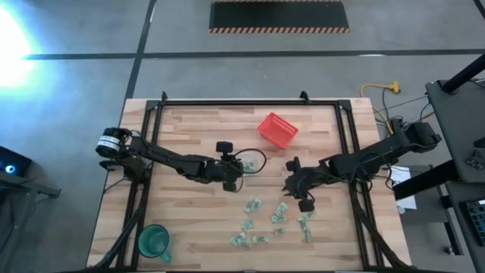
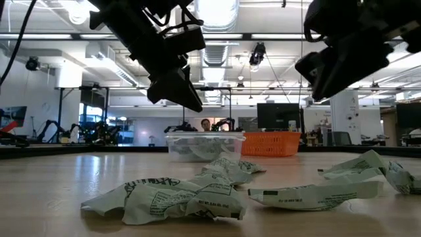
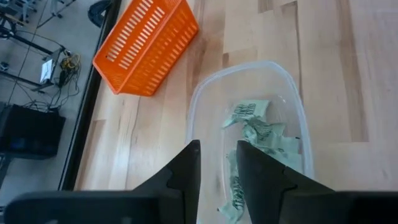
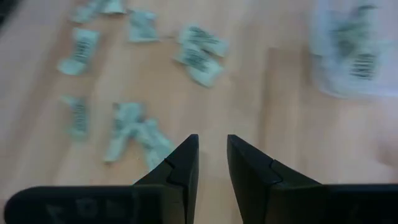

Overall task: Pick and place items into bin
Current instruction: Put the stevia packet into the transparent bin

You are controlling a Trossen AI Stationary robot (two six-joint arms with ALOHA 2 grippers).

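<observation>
The clear bin (image 1: pixel 252 161) stands mid-table and holds a few pale green wrapped pieces (image 3: pixel 261 134). Several more items (image 1: pixel 276 220) lie scattered on the wood toward the near edge, and they fill the foreground of the low view (image 2: pixel 171 197). My left gripper (image 3: pixel 217 165) hovers open over the bin's left end (image 1: pixel 233 173) with nothing between its fingers. My right gripper (image 4: pixel 212 152) is open with a narrow gap. It hangs in the air (image 1: pixel 294 182) right of the bin, above the far edge of the scattered items (image 4: pixel 134 134).
A red mesh basket (image 1: pixel 277 129) sits beyond the bin toward the far edge, tipped in the left wrist view (image 3: pixel 146 46). A green cup (image 1: pixel 154 241) stands at the near left corner. Black frame rails run along the table's left, right and far sides. People and equipment stand far behind.
</observation>
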